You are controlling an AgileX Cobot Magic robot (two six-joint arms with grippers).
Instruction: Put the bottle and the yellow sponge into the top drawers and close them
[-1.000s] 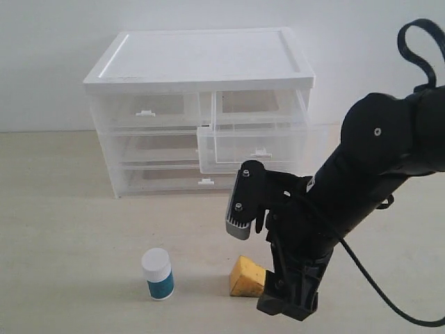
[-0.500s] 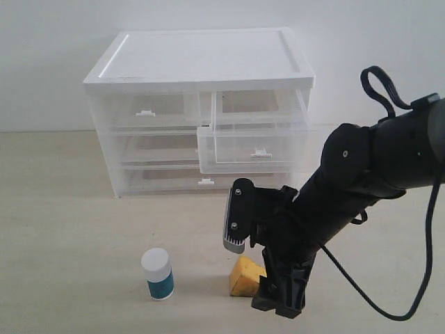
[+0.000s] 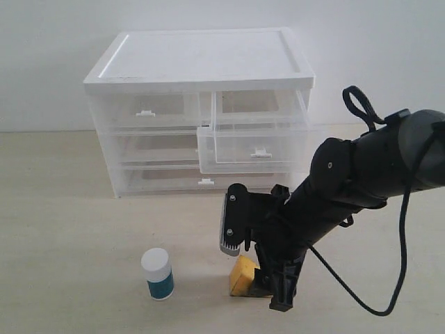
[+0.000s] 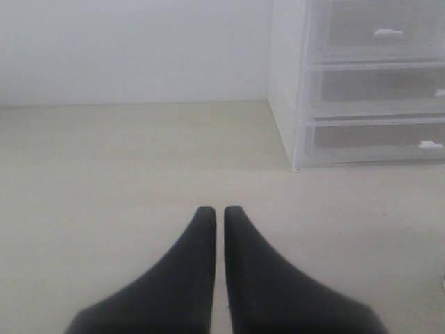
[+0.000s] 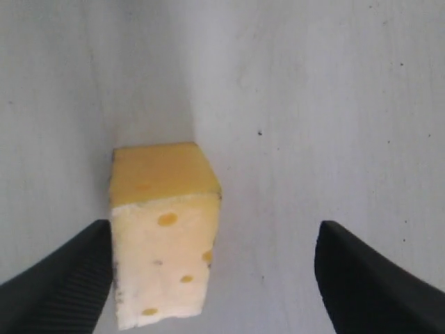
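Note:
The yellow sponge (image 3: 243, 277) lies on the table in front of the cabinet. My right gripper (image 3: 272, 291) is down at the table around it, open. In the right wrist view the sponge (image 5: 163, 229) sits between the wide-apart fingers, against one finger (image 5: 66, 278) and far from the other. The bottle (image 3: 158, 273), white cap and teal label, stands upright to the sponge's left. The right top drawer (image 3: 254, 145) is pulled out; the left top drawer (image 3: 146, 111) is pushed in. My left gripper (image 4: 219, 211) is shut on nothing, well above bare table, and does not show in the exterior view.
The white-topped clear cabinet (image 3: 200, 62) stands at the back of the table, with two full-width drawers (image 3: 163, 179) under the top pair. In the left wrist view its corner (image 4: 295, 125) is ahead of the gripper. A black cable (image 3: 389, 278) loops off the right arm.
My right arm has come down and leftward, bringing the open gripper from beside the sponge to around it. The bottle, sponge and drawers have stayed put.

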